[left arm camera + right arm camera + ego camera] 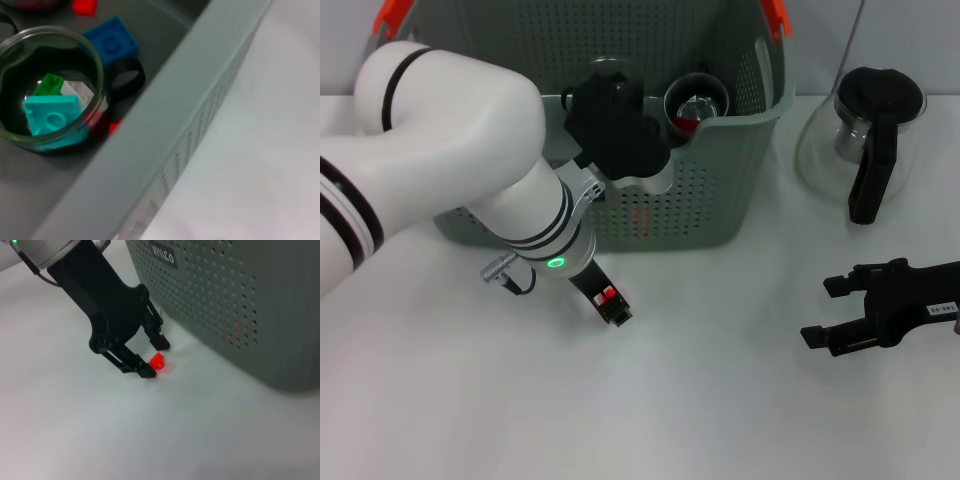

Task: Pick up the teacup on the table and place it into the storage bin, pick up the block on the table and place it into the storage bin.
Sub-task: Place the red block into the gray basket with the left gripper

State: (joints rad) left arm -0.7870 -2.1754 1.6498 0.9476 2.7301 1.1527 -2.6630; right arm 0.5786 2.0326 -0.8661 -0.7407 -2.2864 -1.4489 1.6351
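Left gripper [613, 306]: down on the table [650, 400] just in front of the bin's front wall, fingers spread with the red block between the tips (right wrist view shows a gap on at least one side, so it is not pinched).
Block [157, 361]: small and red, lying on the table between the left fingers, just beside the bin [720, 190] and outside it.
Bin: large grey perforated basket at the back of the table, orange clips [775, 14] on its upper corners, a small black label [163, 254] with white lettering on the wall facing the right wrist camera.
Teacup [50, 90]: clear glass, standing inside the bin close to its front wall (in the head view it shows as a dark round rim [697, 100] beside the left arm's wrist).
Inside the cup: a teal brick [50, 116] with a green one [48, 84] behind it.
Bin floor: a blue brick [111, 42] near the cup, the cup's black handle [126, 78] just beside that brick, and a red piece [84, 6] farther off.
Right gripper [855, 312]: resting low over the table on the right side, well apart from the bin, fingers spread and holding nothing.
Carafe [865, 130]: glass with a black handle and lid, upright on the table to the right of the bin.
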